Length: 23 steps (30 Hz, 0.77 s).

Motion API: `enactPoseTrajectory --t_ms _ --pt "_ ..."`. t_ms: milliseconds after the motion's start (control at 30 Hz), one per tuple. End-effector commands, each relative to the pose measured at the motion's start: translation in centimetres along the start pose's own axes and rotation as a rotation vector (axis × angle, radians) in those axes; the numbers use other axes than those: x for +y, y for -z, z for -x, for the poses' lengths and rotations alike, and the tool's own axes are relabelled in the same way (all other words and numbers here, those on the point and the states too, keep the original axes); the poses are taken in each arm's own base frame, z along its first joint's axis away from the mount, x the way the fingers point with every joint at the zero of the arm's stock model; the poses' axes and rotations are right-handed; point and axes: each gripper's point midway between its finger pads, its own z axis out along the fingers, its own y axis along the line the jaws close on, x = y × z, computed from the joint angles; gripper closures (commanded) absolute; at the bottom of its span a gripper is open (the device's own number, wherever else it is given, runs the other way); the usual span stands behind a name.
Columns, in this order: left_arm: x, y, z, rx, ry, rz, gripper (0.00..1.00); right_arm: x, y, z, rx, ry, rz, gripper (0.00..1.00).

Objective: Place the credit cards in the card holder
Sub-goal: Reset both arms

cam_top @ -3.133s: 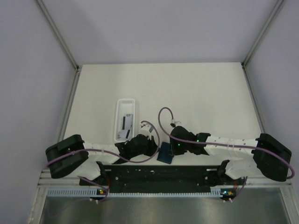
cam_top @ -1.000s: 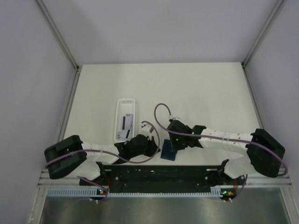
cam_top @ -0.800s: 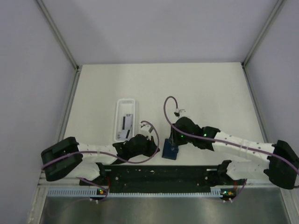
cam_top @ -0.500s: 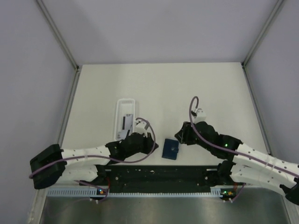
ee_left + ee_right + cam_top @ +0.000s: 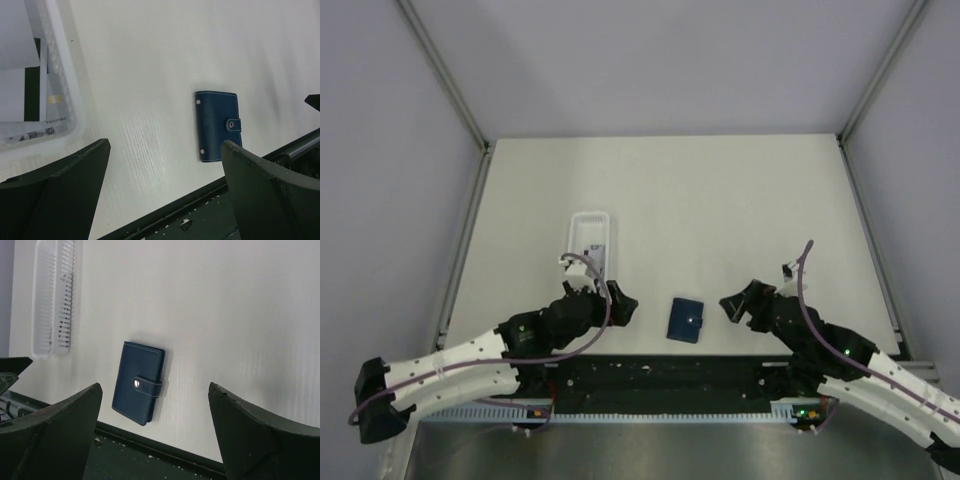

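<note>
Because the tray [image 5: 588, 222] sits on the left arm's side of the table [image 5: 740, 200], the cards [image 5: 22, 92] lying in it are best reached by your left gripper [image 5: 615, 303]. At least one grey card with a black stripe shows there, overlapped by paler ones. That gripper hangs just beside the tray's near end, its jaws spread wide and holding nothing, so it looks ready to go after a card.

Next comes the holder [image 5: 218, 125], flat on the table between the two arms and close to the near edge, where either arm can get to it. It is folded shut with its strap snapped down. You cannot tell what it already holds. With cards in the tray, I judge it will have to be unsnapped and held open for more.

Your right gripper [image 5: 738, 303] is near the holder's right side, apart from it, jaws also wide and empty. From there it looks well placed to pin or open the holder.
</note>
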Motion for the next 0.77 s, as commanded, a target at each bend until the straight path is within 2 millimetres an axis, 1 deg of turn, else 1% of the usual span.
enactPoseTrajectory --t_ms 0,67,167,367,533,733 --pt "3.8 0.9 -0.6 -0.024 0.023 0.116 0.01 -2.5 0.3 -0.3 -0.028 -0.109 -0.083 0.12" --pt "5.0 1.3 -1.0 -0.028 0.037 0.149 0.01 -3.3 0.3 -0.6 -0.035 -0.133 -0.099 0.11" --pt "6.1 1.8 -1.2 -0.045 0.057 0.169 0.01 -3.6 0.2 -0.7 -0.058 -0.161 -0.079 0.11" --pt "5.7 2.1 -0.6 -0.091 0.083 0.112 0.01 -3.9 0.4 -0.4 -0.105 -0.204 -0.032 0.11" --pt "5.4 2.0 -0.5 -0.103 0.070 0.083 0.02 -4.8 0.6 -0.7 -0.096 -0.195 -0.070 0.10" --pt "5.4 2.3 0.3 -0.125 0.069 0.097 0.01 -5.0 0.6 -0.7 -0.099 -0.194 -0.078 0.10"
